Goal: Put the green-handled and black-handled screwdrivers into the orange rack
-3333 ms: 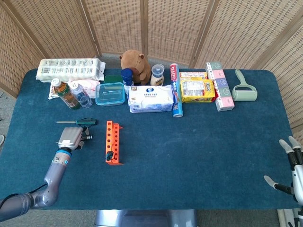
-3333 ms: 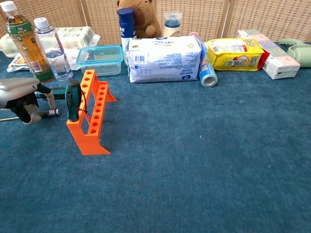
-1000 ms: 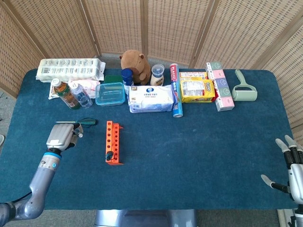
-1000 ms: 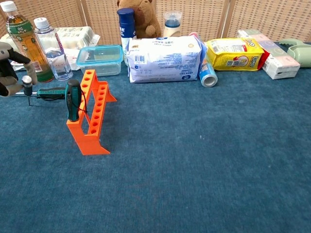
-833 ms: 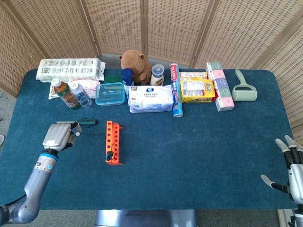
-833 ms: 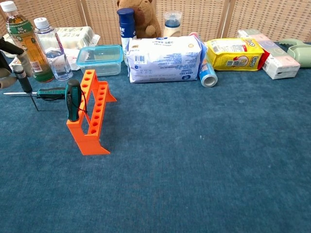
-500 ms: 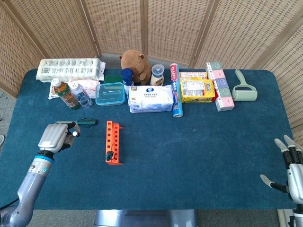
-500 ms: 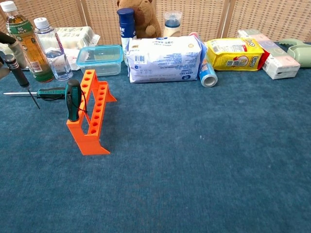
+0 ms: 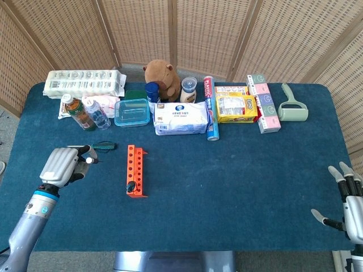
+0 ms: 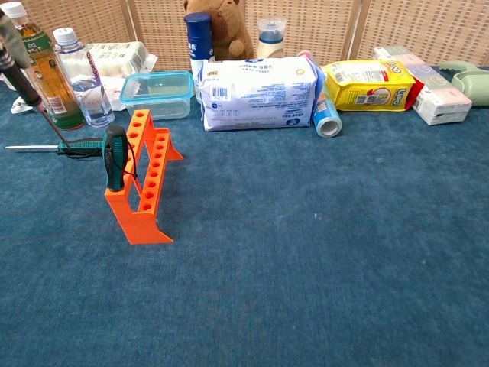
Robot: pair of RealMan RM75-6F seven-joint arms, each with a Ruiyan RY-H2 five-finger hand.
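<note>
Left hand (image 9: 58,165) is nearly out of the chest view, only a sliver at the top-left edge; head view shows its fingers curled around a black-handled screwdriver (image 10: 25,82), held above the counter (image 9: 238,170), shaft slanting down to the right, tip over the green one's handle end. Right hand (image 9: 347,204) is cut off at the head view's lower-right corner, over the counter's right end, fingers spread with nothing in them. Green-handled screwdriver (image 10: 72,146) lies flat on the counter just left of the orange rack (image 10: 143,177), shaft pointing left. The rack already carries one dark-handled tool (image 10: 115,157) upright in a hole at its near end; other holes look empty. Behind the rack: two bottles (image 10: 61,69), a clear box with blue lid (image 10: 157,93), contents unreadable, a wipes pack (image 10: 260,93), a plush toy (image 9: 163,79), a yellow bag (image 10: 370,84), a lint roller (image 9: 293,107) far right. Nothing stands between the left hand and the rack.
</note>
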